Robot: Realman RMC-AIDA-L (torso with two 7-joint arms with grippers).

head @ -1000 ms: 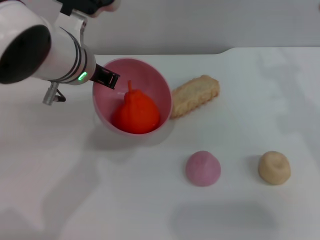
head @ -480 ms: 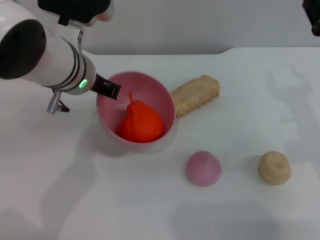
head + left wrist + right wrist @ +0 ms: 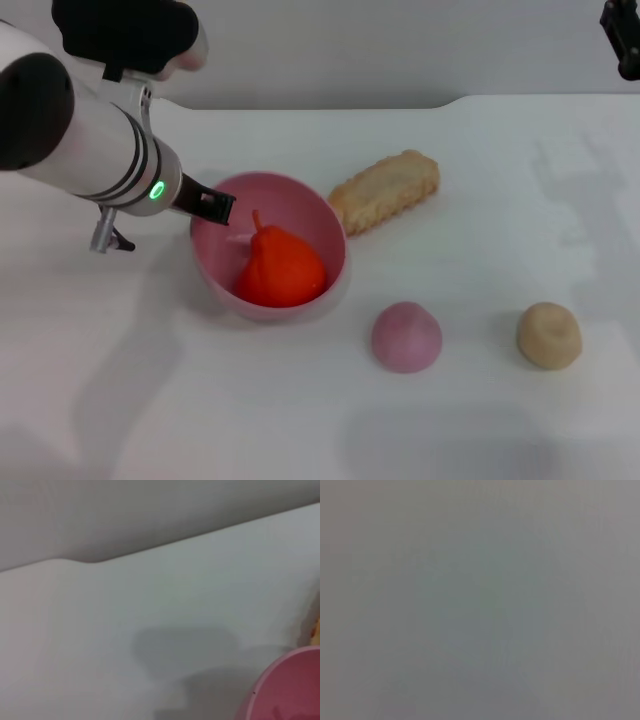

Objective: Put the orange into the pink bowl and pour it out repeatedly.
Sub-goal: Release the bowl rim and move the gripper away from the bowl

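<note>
1. We see the left pincer [image 3: 212, 204] clamped on the far-left rim of the pink bowl [image 3: 322, 215], one dark finger lying over the lip. We judge that this rim hold lets the arm tip the bowl about the wrist.

2. The pink bowl is tilted, its mouth turned toward the right and up, its lower side at or just above the tabletop [image 3: 250, 400]; we cannot tell whether it touches. In the left wrist view only a curved part of the pink bowl [image 3: 290, 685] shows at the corner.

3. The orange [image 3: 280, 268] lies inside the pink bowl, slumped against the lower wall, its thin stem pointing up. We judge it sits there because the tilt is too shallow to roll it out; the bowl is being lowered.

4. A biscuit-like bread piece [image 3: 385, 190] lies just behind the bowl's right rim; a pink dome [image 3: 406, 336] and a beige lump [image 3: 548, 335] sit well apart, in front and to the right.

5. The right pincer [image 3: 622, 38] is parked high at the far right; we cannot tell how its fingers stand.

6. We read no brand, label or writing; only a green light glows on the left arm.
</note>
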